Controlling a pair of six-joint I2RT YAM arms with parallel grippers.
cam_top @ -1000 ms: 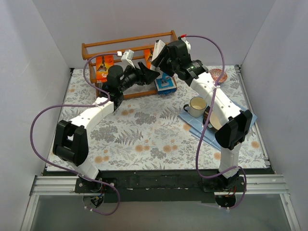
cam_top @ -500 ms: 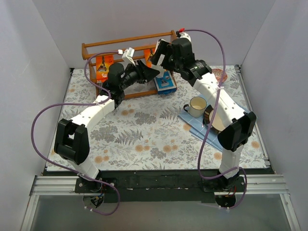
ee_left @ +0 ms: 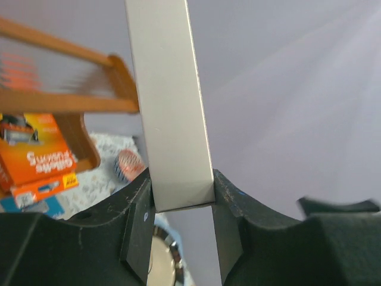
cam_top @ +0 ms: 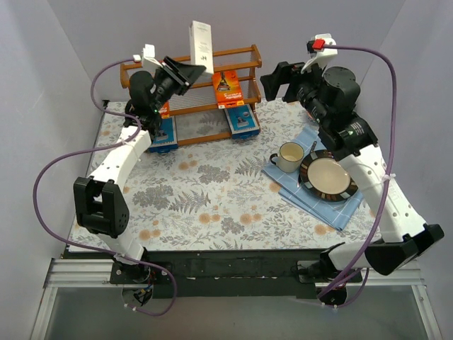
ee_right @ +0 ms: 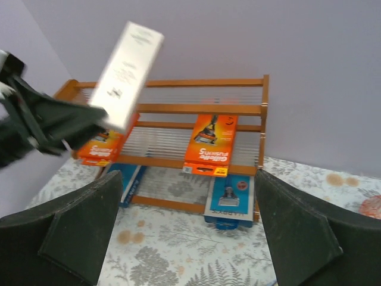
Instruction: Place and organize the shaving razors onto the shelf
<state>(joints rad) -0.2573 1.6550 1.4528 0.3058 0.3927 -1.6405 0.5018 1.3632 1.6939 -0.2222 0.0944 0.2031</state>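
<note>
The shelf (cam_top: 185, 65) stands at the back of the table. My left gripper (cam_top: 185, 71) is shut on the slim white box (cam_top: 201, 46) and holds it upright above the shelf's top rail. In the left wrist view the white box (ee_left: 169, 107) is pinched at its lower end between the jaws of that gripper (ee_left: 181, 205). One orange pack (cam_top: 228, 88) leans on the upper tier, and another (ee_right: 101, 146) sits at the left. Two blue packs (cam_top: 243, 122) (cam_top: 161, 133) lean on the lower tier. My right gripper (cam_top: 272, 79) is open, empty and to the right of the shelf (ee_right: 178, 110).
A cream mug (cam_top: 289, 156) and a dark-rimmed plate (cam_top: 328, 177) sit on a blue cloth (cam_top: 315, 202) at the right. A small patterned bowl (ee_left: 128, 165) lies near the shelf's right end. Grey walls close in the back and sides.
My left gripper has lifted the white box from in front of the shelf to above its top rail. My right arm has pulled back to the right, away from the shelf.
</note>
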